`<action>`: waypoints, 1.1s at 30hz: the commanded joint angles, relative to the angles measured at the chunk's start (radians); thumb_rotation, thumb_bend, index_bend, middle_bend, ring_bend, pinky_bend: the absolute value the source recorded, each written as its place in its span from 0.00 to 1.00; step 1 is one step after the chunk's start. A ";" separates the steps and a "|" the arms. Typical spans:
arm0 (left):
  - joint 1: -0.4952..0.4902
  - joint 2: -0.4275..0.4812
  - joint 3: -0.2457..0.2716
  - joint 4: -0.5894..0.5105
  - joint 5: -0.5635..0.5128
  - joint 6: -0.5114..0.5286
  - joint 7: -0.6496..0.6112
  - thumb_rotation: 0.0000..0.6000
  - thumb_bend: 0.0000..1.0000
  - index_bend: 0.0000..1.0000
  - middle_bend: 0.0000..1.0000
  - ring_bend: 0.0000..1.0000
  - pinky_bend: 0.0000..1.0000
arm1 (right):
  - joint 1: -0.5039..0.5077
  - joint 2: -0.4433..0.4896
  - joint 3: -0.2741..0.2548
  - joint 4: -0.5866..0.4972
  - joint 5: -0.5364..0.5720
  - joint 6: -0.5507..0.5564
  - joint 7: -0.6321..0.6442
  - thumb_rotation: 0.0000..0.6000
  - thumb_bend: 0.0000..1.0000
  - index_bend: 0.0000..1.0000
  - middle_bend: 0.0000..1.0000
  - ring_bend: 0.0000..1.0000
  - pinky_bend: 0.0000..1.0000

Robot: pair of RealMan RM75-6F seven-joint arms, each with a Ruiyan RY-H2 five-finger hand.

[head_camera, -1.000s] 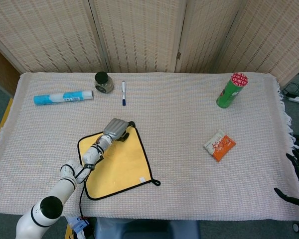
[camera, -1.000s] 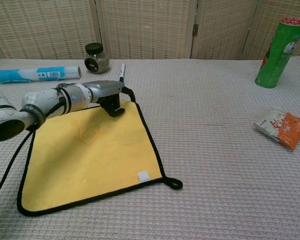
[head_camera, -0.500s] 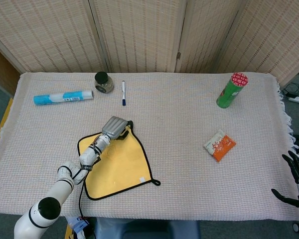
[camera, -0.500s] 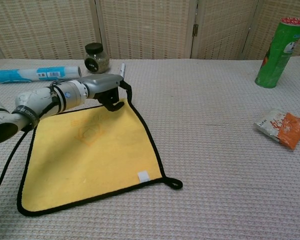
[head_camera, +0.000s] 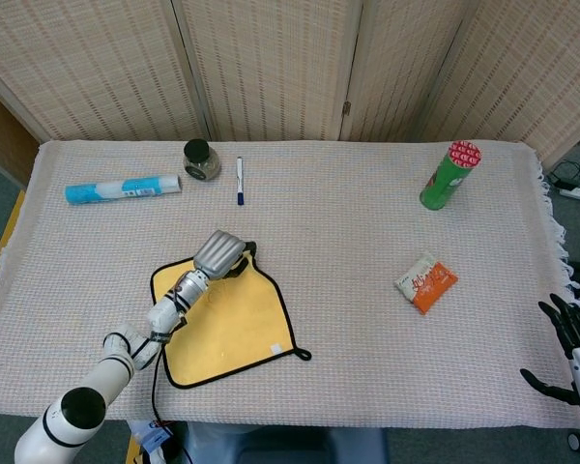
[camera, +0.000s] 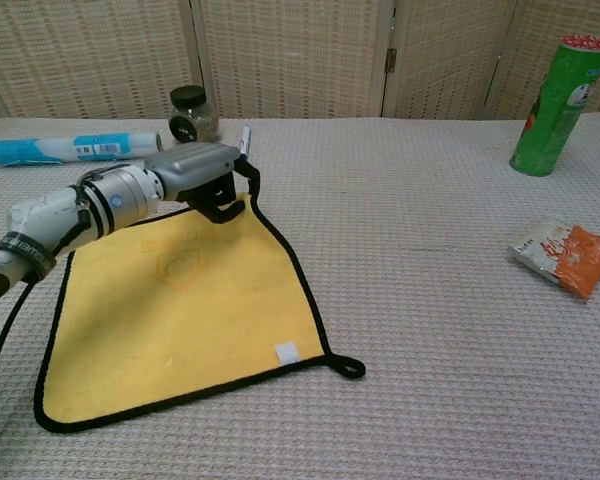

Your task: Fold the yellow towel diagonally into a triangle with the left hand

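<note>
The yellow towel [head_camera: 234, 314] with black edging lies flat on the near left of the table, with a black loop at its near right corner. In the chest view, the towel [camera: 180, 310] has its far right corner raised off the cloth. My left hand [head_camera: 219, 255] grips that far corner with its fingers curled around the black edge. The chest view shows the same left hand [camera: 202, 178] just above the table, holding the lifted corner. My right hand [head_camera: 570, 338] hangs off the table's near right edge, fingers spread and holding nothing.
A blue tube [head_camera: 122, 188], a dark-lidded jar [head_camera: 201, 160] and a pen [head_camera: 240, 181] lie along the far left. A green can [head_camera: 450, 176] stands at the far right. An orange and white snack packet [head_camera: 426, 282] lies to the right of the towel.
My left hand has closed on the towel's far right corner and lifted it slightly, drawing it a little towards the near left. The rest of the towel has stayed flat.
</note>
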 commanded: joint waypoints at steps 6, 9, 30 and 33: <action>0.124 0.013 -0.057 -0.148 -0.055 0.204 0.292 1.00 0.59 0.59 1.00 1.00 1.00 | -0.014 0.004 -0.012 -0.005 -0.034 0.041 -0.001 1.00 0.24 0.00 0.00 0.00 0.00; 0.163 0.045 -0.070 -0.232 -0.073 0.242 0.357 1.00 0.59 0.59 1.00 1.00 1.00 | -0.020 0.005 -0.015 -0.005 -0.047 0.060 0.000 1.00 0.24 0.00 0.00 0.00 0.00; 0.431 0.333 0.019 -0.941 -0.033 0.444 0.558 1.00 0.59 0.59 1.00 1.00 1.00 | -0.071 0.008 -0.032 -0.008 -0.135 0.212 -0.019 1.00 0.24 0.00 0.00 0.00 0.00; 0.464 0.339 0.041 -0.971 -0.012 0.473 0.579 1.00 0.59 0.59 1.00 1.00 1.00 | -0.089 0.010 -0.024 -0.004 -0.135 0.257 -0.009 1.00 0.24 0.00 0.00 0.00 0.00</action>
